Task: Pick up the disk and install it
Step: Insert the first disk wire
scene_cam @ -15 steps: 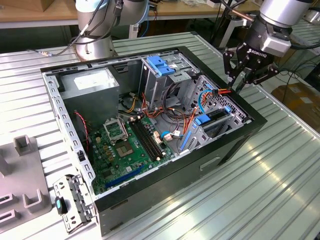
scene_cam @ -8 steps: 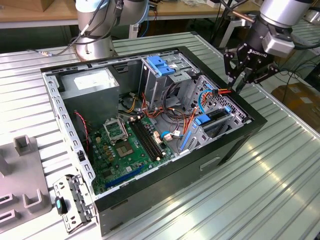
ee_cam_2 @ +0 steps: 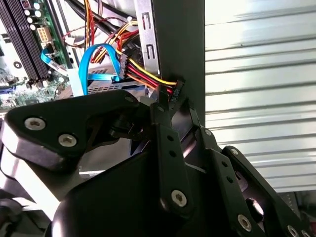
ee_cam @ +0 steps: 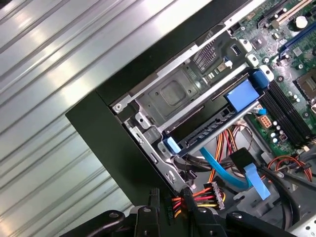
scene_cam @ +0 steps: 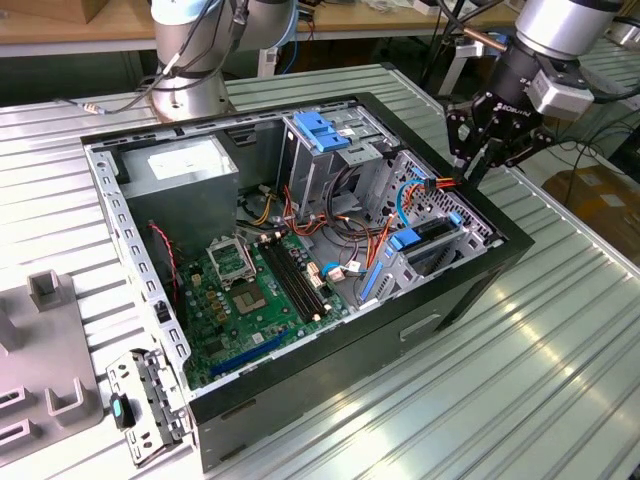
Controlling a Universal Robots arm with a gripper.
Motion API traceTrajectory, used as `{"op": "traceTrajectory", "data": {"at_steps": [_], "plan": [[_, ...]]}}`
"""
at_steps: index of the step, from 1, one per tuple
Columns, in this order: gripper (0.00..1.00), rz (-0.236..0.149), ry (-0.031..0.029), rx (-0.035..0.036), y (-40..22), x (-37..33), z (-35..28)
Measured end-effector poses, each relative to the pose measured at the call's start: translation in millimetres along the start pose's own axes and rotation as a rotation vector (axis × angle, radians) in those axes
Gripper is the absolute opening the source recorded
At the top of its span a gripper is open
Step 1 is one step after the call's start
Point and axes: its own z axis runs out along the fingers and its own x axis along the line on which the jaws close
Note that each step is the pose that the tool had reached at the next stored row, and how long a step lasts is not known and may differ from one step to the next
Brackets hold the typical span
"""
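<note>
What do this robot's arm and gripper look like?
The arm is made of round silver-grey tubes, with blue rings at the joints near its base. The gripper is matt black, built of flat jointed bars held by silver screws. A small grey box sits at the wrist, and black cables lead away from it.

The black gripper [ee_cam: 169,200] is cut off by the first wrist view's edge, the silver robot arm [scene_cam: 560,30] by the exterior view's top, and the flat silver disk with blue side rails [ee_cam: 207,128] sits mostly hidden inside the grey metal drive cage [ee_cam: 173,94].
</note>
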Motion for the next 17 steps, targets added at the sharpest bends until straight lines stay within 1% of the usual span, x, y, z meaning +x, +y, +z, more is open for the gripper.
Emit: {"op": "traceTrajectory", "data": {"at_steps": [2,7,8,10,11,12,14,17], "plan": [[0.31,-0.011,0.0001,0.0001,-1.7,0.0,0.3],[0.31,-0.03,0.0003,0.0004,-9.0,-2.8,1.2],[0.31,-0.035,0.0003,0.0004,-9.0,-2.8,1.7],[0.31,-0.063,0.0031,0.0021,-8.8,-2.5,2.3],[0.31,-0.066,0.0058,0.0044,-8.3,-2.2,2.6],[0.31,-0.067,0.0072,0.0052,-8.1,-2.1,2.6],[0.31,-0.067,0.0086,0.0059,-7.9,-1.9,2.6],[0.31,-0.067,0.0087,0.0061,-7.8,-1.9,2.7]]}}
